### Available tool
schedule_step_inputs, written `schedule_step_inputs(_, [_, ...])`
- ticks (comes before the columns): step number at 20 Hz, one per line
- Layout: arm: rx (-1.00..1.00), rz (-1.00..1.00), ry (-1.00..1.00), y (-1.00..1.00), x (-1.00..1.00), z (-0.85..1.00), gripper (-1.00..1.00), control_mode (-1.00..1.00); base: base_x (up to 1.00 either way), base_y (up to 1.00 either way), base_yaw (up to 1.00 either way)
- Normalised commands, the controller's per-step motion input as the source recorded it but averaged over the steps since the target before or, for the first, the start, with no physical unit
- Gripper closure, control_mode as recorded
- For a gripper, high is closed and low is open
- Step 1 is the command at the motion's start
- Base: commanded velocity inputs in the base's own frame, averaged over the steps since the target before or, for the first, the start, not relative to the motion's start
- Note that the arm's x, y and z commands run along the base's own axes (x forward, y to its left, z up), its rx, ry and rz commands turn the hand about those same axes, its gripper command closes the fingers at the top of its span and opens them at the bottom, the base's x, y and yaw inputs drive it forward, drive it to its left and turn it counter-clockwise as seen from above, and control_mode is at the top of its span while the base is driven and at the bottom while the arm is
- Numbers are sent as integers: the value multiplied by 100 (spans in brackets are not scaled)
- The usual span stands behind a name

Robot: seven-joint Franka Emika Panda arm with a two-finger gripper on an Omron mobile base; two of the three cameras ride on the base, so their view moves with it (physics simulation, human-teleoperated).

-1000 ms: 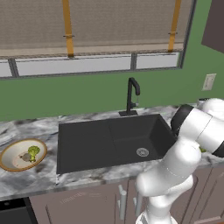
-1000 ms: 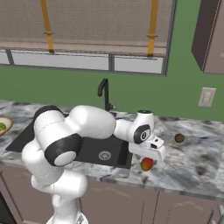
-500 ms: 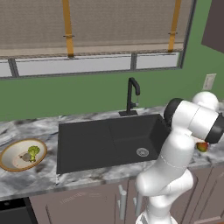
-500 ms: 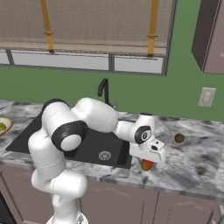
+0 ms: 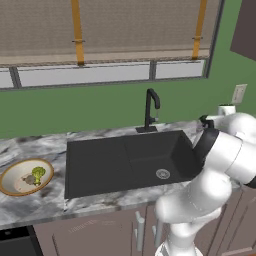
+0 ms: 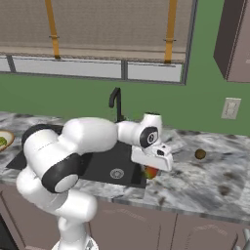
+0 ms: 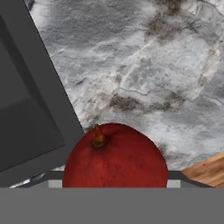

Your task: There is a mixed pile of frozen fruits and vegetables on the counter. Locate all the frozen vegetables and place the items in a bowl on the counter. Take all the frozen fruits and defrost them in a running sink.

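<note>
Red-orange fruit (image 7: 115, 156), stem toward the sink (image 7: 26, 113), sits beneath the gripper (image 6: 152, 168) by the sink's right rim; finger state cannot be told.

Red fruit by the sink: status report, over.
Hand over the red fruit at the sink edge; grip unconfirmed. Brown fruit on the counter. Broccoli in bowl. Nothing blocking.
</note>
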Motion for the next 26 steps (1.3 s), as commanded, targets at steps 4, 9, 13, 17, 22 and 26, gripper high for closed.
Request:
schedule_step_inputs(4, [-2, 13, 0, 100, 21, 62, 100, -100, 0, 0, 0])
schedule_step_inputs(9, [-1, 17, 11, 100, 71, 6, 100, -100, 0, 0, 0])
schedule_step_inputs(13, [1, 6, 18, 99, 100, -34, 100, -100, 0, 0, 0])
schedule_step_inputs(17, [8, -3, 1, 48, 72, -66, 100, -100, 0, 0, 0])
schedule_step_inputs(22, [33, -15, -2, -2, 36, -92, 100, -100, 0, 0, 0])
schedule_step_inputs(26, [3, -4, 0, 11, 55, -21, 100, -100, 0, 0, 0])
